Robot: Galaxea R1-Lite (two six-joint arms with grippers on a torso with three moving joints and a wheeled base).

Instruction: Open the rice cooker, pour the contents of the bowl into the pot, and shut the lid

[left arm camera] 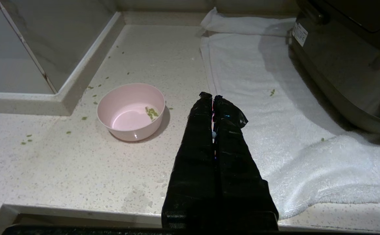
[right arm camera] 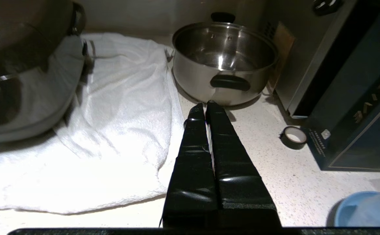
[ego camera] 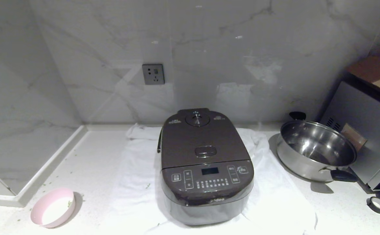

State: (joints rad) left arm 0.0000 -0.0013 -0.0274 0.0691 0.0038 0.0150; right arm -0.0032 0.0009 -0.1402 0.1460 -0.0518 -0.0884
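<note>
The dark brown rice cooker [ego camera: 206, 169] stands on a white towel [ego camera: 134, 182] in the middle of the counter, its lid [ego camera: 199, 140] down, so the pot is hidden. The pale pink bowl [ego camera: 53, 207] sits at the front left, upright, with only a few green bits [left arm camera: 151, 113] of the contents stuck inside. My left gripper [left arm camera: 212, 96] is shut and empty, raised near the counter's front edge, to the right of the bowl [left arm camera: 131, 111]. My right gripper [right arm camera: 205, 106] is shut and empty, on the cooker's right, pointing at the steel pan. Neither arm shows in the head view.
A steel pan [ego camera: 315, 150] with black handles stands right of the cooker, beside a grey oven [ego camera: 366, 137]. A tape roll [ego camera: 376, 204] and a dark blue box [right arm camera: 363, 124] lie at the far right. Green bits [left arm camera: 26, 141] are scattered on the counter. A blue dish [right arm camera: 366, 210] is near the front edge.
</note>
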